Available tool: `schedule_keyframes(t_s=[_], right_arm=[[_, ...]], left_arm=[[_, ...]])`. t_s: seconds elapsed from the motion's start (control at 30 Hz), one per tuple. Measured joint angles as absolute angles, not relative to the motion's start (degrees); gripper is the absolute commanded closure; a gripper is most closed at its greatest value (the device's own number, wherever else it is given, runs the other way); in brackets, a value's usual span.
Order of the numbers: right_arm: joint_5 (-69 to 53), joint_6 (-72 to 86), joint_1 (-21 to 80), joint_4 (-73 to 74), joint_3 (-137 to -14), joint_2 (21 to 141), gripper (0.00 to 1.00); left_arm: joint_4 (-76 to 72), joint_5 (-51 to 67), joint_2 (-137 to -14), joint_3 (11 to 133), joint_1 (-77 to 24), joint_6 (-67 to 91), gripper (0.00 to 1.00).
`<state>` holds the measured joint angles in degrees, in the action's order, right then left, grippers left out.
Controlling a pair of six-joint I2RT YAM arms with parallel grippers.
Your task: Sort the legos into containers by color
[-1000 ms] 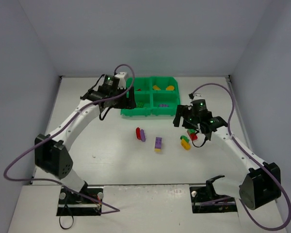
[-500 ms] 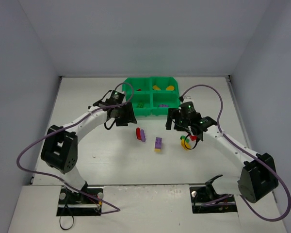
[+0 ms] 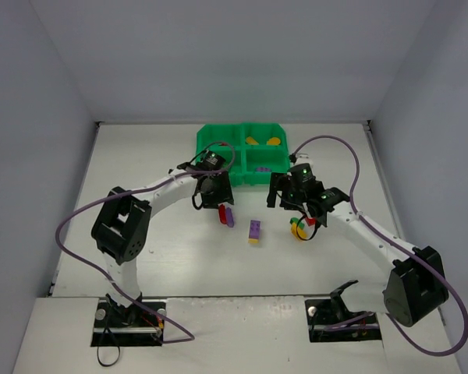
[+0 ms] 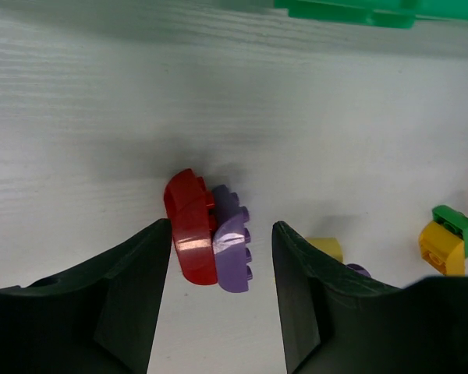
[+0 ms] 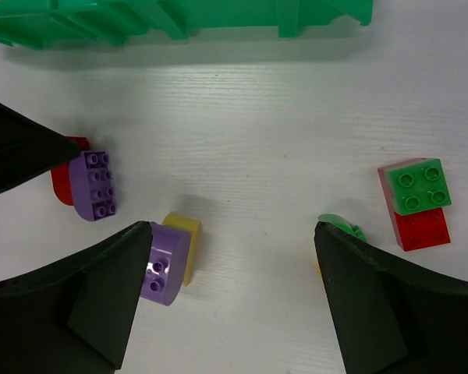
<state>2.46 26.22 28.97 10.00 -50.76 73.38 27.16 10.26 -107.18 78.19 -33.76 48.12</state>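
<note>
table [image 3: 132, 179]: white, matt, with a faint wood grain; grey walls [image 3: 218, 62] close it in on three sides. There is wide bare room to the left and right of the bricks.
tray [image 3: 242, 160]: bright green moulded plastic with four compartments, two by two, at the far middle of the table. Its near wall is just beyond both grippers. yellow pieces [image 3: 264, 141] lie in the far right compartment.
right gripper [image 5: 232, 234]: black fingers spread wide over bare table, gripping nothing.
left gripper [image 4: 221, 230]: black fingers partly apart and low at the table, their tips on either side of two bricks, not closed on them.
green-and-red brick [image 5: 415, 199]: square and studded, lying outside the right gripper's span.
purple-and-yellow brick [image 5: 171, 261]: rounded, on the table well below the right gripper.
red brick [image 4: 191, 234]: glossy and curved, close against one finger of the left gripper.
purple brick [image 4: 232, 249]: studded, touching the red brick, with a clear gap to the other finger.
</note>
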Motion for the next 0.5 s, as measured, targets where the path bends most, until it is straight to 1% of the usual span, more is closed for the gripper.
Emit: schedule_keyframes(t_s=[0.27, 0.5], right_arm=[[2.6, 26.8, 29.0, 9.6, -50.0, 72.9, 0.18], [2.6, 27.0, 29.0, 8.7, -49.4, 72.9, 0.18]], left_arm=[[29.3, 5.0, -107.5, 78.2, -33.7, 48.5, 0.52], [30.2, 3.8, -107.8, 78.2, -33.7, 48.5, 0.52]])
